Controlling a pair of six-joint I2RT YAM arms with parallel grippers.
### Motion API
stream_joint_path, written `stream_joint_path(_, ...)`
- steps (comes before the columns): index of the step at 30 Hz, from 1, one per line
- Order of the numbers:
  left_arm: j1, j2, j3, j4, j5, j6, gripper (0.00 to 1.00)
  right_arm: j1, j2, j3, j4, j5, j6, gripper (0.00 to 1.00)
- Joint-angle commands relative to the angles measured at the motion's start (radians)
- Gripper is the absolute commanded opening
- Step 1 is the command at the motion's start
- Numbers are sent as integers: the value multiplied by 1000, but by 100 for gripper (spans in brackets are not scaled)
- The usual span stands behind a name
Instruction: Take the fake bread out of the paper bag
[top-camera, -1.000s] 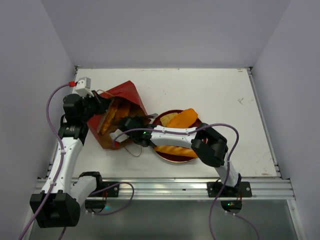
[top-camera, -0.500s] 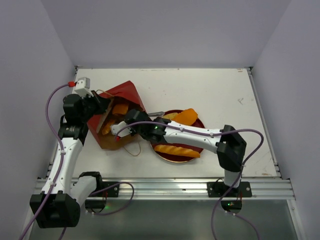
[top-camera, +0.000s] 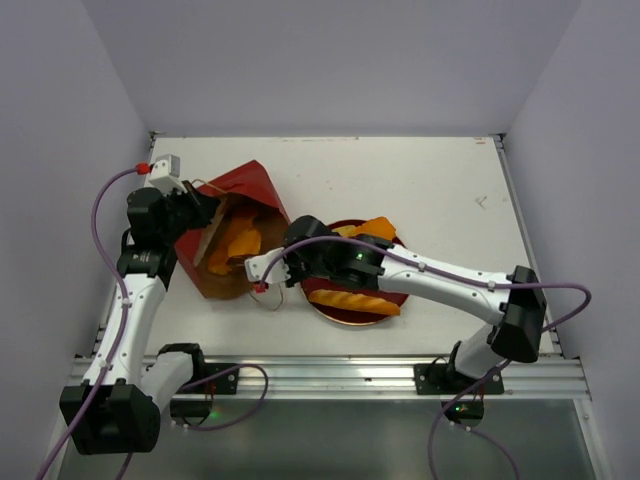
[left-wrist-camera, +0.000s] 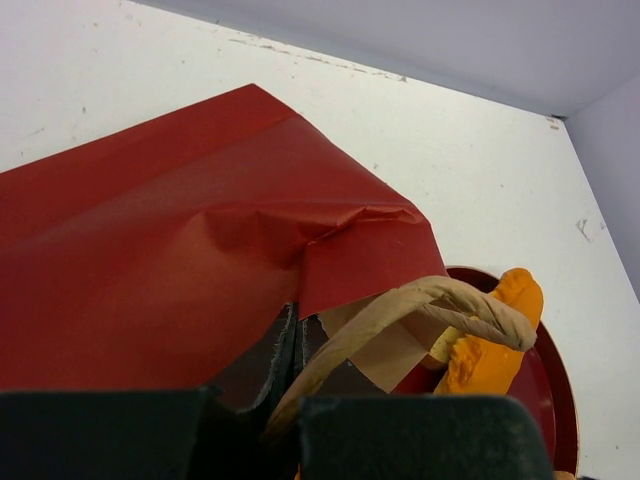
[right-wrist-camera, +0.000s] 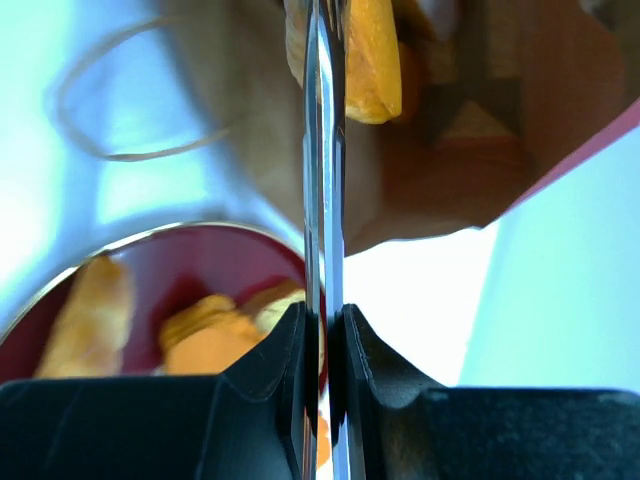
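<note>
Pale grey walls (top-camera: 90, 100) around white scuffed table (top-camera: 440, 190). Left side: left gripper (top-camera: 196, 212) pinched on rim of paper bag (top-camera: 245, 190). Bag lies on side, fake bread (top-camera: 238, 243) inside mouth. Right gripper (top-camera: 255, 270) at mouth, jaws pressed on a thin shiny item. Further right, red plate (top-camera: 335, 314) bears three pieces of bread.
</note>
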Motion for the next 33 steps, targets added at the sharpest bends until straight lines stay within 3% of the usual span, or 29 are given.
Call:
stream_joint_path(1,7,2,-21,14,-31,18,0,-36,-133,-17,-90,-195,54,0)
stream_joint_path(7,5,11,-22,11,-42,24,0,-190,-332,-52,-214,-428,91,0)
stream_joint_path(10,7,16,-21,7,-44,27,0,-253,-436,-92,-247,-446,102,0)
stream_joint_path(21,7,6,-35,-6,-53,36,0,-530,-731,-328,-302,-301,182,0)
stream_joint_path(33,7,-6,-53,8,-39,35,0,-594,-883,-466,-492,-154,168,0)
